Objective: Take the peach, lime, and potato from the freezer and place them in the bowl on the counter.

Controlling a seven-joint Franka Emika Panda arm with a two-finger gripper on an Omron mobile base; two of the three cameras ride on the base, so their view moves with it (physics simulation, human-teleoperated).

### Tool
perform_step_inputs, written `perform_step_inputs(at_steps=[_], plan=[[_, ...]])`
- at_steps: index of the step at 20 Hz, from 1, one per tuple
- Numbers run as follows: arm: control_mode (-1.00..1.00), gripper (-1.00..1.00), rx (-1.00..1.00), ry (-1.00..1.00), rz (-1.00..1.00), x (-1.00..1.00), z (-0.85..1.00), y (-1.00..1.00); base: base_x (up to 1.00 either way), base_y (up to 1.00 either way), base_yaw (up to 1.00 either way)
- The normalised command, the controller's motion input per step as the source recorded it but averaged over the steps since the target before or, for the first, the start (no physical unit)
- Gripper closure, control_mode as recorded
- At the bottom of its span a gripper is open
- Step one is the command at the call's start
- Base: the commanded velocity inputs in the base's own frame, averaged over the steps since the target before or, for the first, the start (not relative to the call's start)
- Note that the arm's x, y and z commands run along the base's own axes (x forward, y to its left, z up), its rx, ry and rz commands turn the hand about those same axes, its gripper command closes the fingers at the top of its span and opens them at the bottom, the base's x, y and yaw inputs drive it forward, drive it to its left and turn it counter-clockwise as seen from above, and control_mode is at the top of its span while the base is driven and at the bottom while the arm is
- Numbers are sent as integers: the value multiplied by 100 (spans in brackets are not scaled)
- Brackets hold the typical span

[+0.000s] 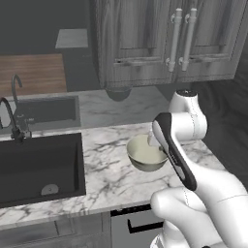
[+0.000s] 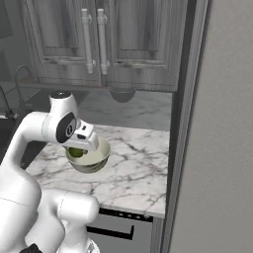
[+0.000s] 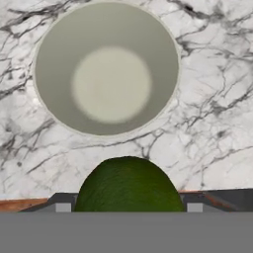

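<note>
1. Over on the far left, a black sink [image 1: 41, 164] is sitting in the marble counter [image 1: 109, 169], with a dark faucet [image 1: 12, 121] behind it.
2. Right of the sink, the cream bowl [image 3: 106, 69] is standing empty on the counter.
3. Just above the bowl's near rim, the gripper [image 2: 79, 148] is clenching the lime [image 3: 128, 185], its fingers pressing the green fruit from both sides.
4. At the far right, the grey freezer [image 2: 217, 148] door is filling the edge of the right base view.
5. Judging by this, the lime is being delivered; next, the hand needs centring over the bowl, then releasing. Peach and potato are remaining.
</note>
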Motion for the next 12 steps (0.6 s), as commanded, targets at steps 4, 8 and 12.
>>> perform_step_inputs(at_steps=[4,8,12], plan=[[-100,100,0,0,0,32,-33,8,0,0,0],[-100,100,0,0,0,28,-37,11,0,0,0],[-100,100,0,0,0,29,-30,7,0,0,0]])
